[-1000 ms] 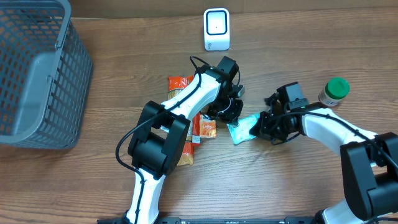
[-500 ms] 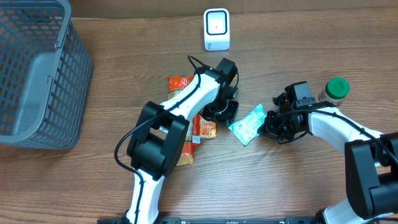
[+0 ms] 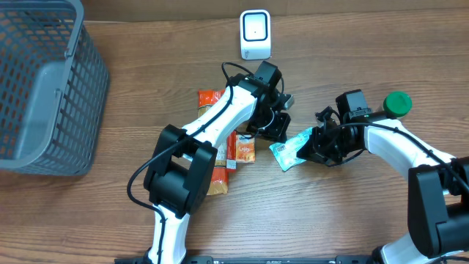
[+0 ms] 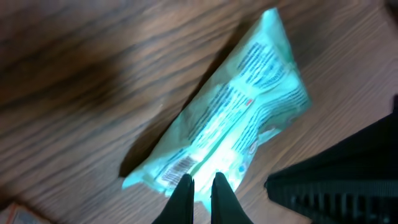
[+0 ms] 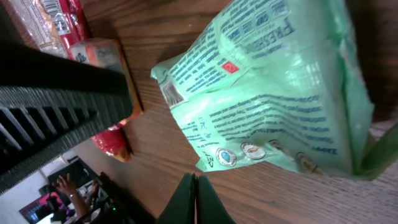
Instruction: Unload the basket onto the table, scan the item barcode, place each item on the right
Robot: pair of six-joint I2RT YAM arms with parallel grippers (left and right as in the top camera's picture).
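Two pincers: my left pincer (image 4: 200,180) and my right pincer (image 5: 191,183) were both pressed together, tips at the packet's edges. I could not tell whether either nipped the film.
Packet: the pale green printed plastic packet (image 3: 293,149) lay between the two pincers, print side up, on or just off the brown wooden table (image 3: 330,220).
Barcode: the small black-and-white barcode (image 5: 169,93) sat at the packet corner just ahead of my left pincer.
Step in hand: securing the packet for the scanner, I judged. It called for a firm pinch on a seam away from the barcode, with the film kept flat and the code turned square to the window.
Scanner: the white rounded box scanner (image 3: 255,34) stood well beyond my left pincer.
In the way: my own left arm crossed between packet and scanner, and the orange and red snack packets (image 3: 212,99) lay just behind my left pincer.
Around: a green-capped bottle (image 3: 396,105) stood near my right pincer, on its outer side, and a grey mesh basket (image 3: 91,95) stood well apart, far off my left pincer's outer side.
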